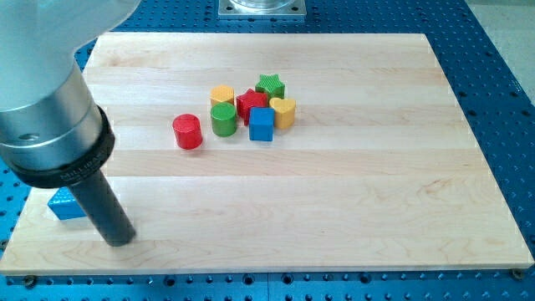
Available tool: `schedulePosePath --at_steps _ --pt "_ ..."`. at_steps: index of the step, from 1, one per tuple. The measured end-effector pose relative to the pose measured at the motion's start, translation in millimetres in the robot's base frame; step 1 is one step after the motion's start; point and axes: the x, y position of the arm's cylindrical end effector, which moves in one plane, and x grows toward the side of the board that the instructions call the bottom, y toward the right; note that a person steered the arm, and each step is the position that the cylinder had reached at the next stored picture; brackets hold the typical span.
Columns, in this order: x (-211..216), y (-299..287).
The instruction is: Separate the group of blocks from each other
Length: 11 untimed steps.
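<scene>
Down at the view's lower left, my tip (122, 240) is moving low over the wooden board (351, 217), holding nothing and touching nothing, just right of a blue block (63, 205). Well apart, near the top centre, a red cylinder (187, 131) is standing beside the huddled green cylinder (223, 119), orange block (221, 94), red star (251, 102), green star (270, 84), yellow heart (283, 111) and blue cube (262, 124)

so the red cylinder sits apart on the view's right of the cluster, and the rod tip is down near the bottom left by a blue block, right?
Not quite: the camera view shows the red cylinder apart on the view's left of the cluster, beside the green cylinder. The rest holds: my tip is at bottom left, by the blue block.
</scene>
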Motion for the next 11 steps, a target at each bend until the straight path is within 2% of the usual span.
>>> schedulePosePath --at_steps 1,2,3,7,10,11 --pt "-2 126" --pt "-64 199" --pt "-135 215" --pt "-183 212" --pt "-178 202" --pt "-188 124"
